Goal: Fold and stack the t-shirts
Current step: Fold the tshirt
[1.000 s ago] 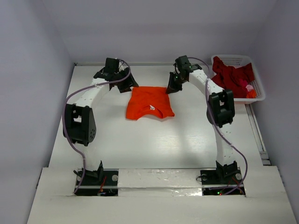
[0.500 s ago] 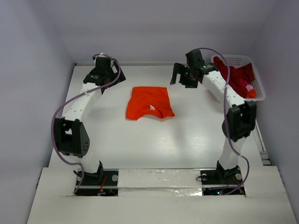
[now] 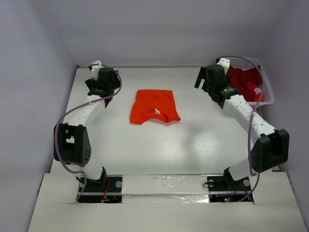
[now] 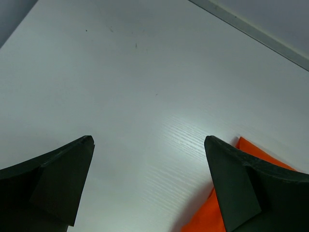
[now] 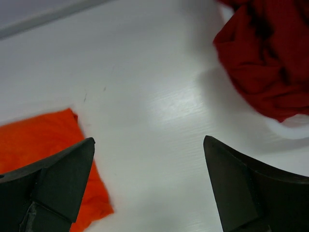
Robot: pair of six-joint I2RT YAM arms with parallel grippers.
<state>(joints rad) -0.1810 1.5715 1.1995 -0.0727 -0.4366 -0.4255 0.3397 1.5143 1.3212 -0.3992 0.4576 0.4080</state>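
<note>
Mid-table, the orange shirt is lying folded into a rough square, its white neck label showing toward the near edge, and neither arm is touching it. Beyond it to the left, the left gripper is hovering over the table with its jaws spread wide and nothing between them. Only a corner of orange cloth is showing beside its right finger. On the other side, the right gripper is likewise gaping and holding nothing, hanging between the orange shirt and the basket in the far right corner. In that basket the red shirt is sitting in a crumpled heap.

Judging by this, the task is looking roughly half done. One shirt is folded and lying as the base of a stack, while the red one is waiting to be lifted out, spread, folded and laid on top. The right arm is looking better placed to reach for it.
</note>
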